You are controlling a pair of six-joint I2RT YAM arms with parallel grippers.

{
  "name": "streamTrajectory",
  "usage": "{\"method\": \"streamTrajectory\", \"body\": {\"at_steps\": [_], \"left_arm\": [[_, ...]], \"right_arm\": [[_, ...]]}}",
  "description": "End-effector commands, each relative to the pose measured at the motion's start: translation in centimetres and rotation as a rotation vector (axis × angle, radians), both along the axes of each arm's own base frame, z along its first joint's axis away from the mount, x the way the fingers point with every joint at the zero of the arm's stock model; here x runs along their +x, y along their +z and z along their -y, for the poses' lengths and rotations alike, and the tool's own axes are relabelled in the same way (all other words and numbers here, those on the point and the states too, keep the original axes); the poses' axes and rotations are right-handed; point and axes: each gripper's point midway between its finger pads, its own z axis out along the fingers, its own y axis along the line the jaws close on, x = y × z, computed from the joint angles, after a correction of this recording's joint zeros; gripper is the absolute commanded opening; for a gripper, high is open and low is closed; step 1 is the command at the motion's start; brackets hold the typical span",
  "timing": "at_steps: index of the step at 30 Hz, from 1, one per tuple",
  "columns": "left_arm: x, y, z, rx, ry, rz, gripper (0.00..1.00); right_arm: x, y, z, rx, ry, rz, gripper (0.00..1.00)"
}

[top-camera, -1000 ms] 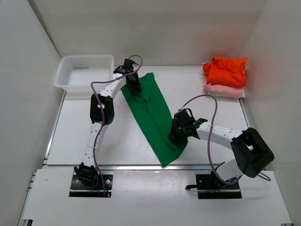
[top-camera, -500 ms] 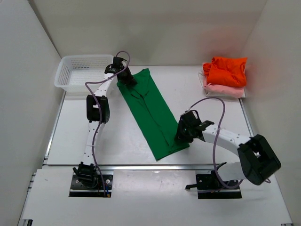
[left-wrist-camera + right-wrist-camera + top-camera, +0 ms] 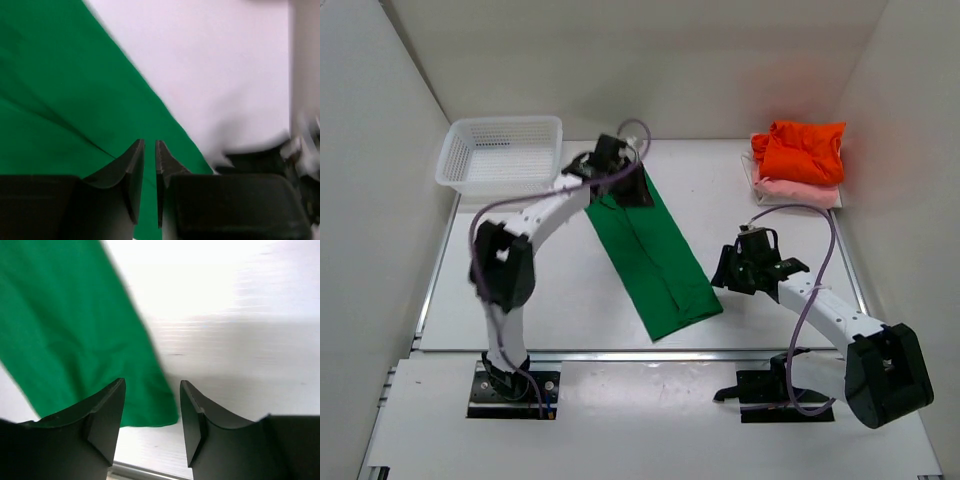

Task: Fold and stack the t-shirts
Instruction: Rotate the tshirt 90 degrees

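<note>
Green t-shirt (image 3: 658, 255), folded into a long strip, lies diagonally from upper centre to lower centre. The left gripper (image 3: 635, 190), jaws barely parted, hovers over its upper end. The right gripper (image 3: 725, 275), jaws apart and empty, sits just right of its lower end.

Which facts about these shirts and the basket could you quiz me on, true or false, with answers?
1. The orange t-shirt lies on top of the pink t-shirt. True.
2. The green t-shirt is inside the basket. False: it lies on the table as a long folded strip.
3. The right end effector grips the green t-shirt. False: its jaws are open and empty, beside the shirt's near end.
4. The left end effector is over the green t-shirt's far end. True.
</note>
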Motion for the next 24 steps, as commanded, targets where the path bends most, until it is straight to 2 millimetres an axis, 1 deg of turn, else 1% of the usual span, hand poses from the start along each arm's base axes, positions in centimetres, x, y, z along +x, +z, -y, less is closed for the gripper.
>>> {"method": "streamTrajectory", "body": {"at_steps": [1,2,3,4,6,7,8,9,10,11,12,13,15,16,17,19,20,22,24], "left_arm": [[-10.2,-2.6,-0.7,0.036,-0.047,-0.041,0.25],[-13.2,-4.8,-1.7,0.016,-0.028,-0.093,0.26],[-15.5,-7.3,-2.7,0.034,-0.02,-0.148,0.26],[-16.2,-6.8,-3.2,0.037,-0.005,-0.124,0.26],[-19.6,-9.3,-5.3,0.103,-0.009,-0.177,0.25],[-20.5,-8.8,-5.6,0.103,-0.012,-0.163,0.25],[-22.0,-8.9,-6.3,0.102,-0.006,-0.169,0.27],[-23.3,-9.8,-6.9,0.118,-0.006,-0.188,0.29],[-23.8,-9.1,-7.2,0.116,-0.005,-0.161,0.31],[-25.0,-9.2,-7.5,0.123,0.002,-0.156,0.31],[-26.5,-9.9,-7.4,0.122,-0.007,-0.184,0.3],[-27.0,-9.9,-7.5,0.113,-0.01,-0.171,0.3],[-29.2,-11.0,-7.4,0.081,-0.019,-0.195,0.34],[-30.0,-12.0,-7.8,0.083,-0.012,-0.215,0.36],[-30.1,-11.5,-7.4,0.056,-0.005,-0.198,0.39],[-31.0,-11.9,-7.6,0.024,0.017,-0.198,0.4],[-31.1,-11.0,-7.2,-0.014,0.022,-0.18,0.4],[-31.2,-10.7,-7.4,-0.029,0.037,-0.172,0.42],[-31.7,-10.6,-7.3,-0.037,0.027,-0.18,0.47]], "right_arm": [[-0.6,-0.9,0.6,-0.017,0.057,-0.016,0.47],[-1.0,-1.3,0.4,-0.017,0.068,-0.026,0.48],[-1.3,-1.7,-0.1,-0.011,0.086,-0.041,0.48],[-1.7,-1.9,-0.7,-0.004,0.103,-0.052,0.48],[-3.1,-3.1,-1.5,-0.011,0.117,-0.109,0.48],[-3.9,-3.6,-2.1,-0.014,0.134,-0.13,0.48],[-4.5,-4.1,-2.3,-0.016,0.125,-0.152,0.48],[-5.5,-4.6,-2.6,-0.033,0.143,-0.17,0.47],[-6.1,-4.9,-3.1,-0.025,0.145,-0.179,0.33],[-7.0,-5.6,-2.8,-0.024,0.128,-0.207,0.22],[-7.3,-5.6,-3.4,-0.002,0.151,-0.204,0.0],[-7.9,-5.9,-3.9,0.023,0.151,-0.218,0.0],[-8.4,-5.9,-4.4,0.032,0.154,-0.217,0.0],[-8.5,-5.6,-4.8,0.033,0.166,-0.201,0.0],[-8.9,-5.6,-5.2,0.037,0.167,-0.214,0.0],[-9.1,-5.5,-5.6,0.051,0.169,-0.214,0.0],[-9.1,-5.3,-5.9,0.054,0.173,-0.208,0.0],[-9.4,-5.5,-5.9,0.049,0.178,-0.215,0.0],[-9.2,-5.4,-6.3,0.049,0.182,-0.21,0.0]]}}
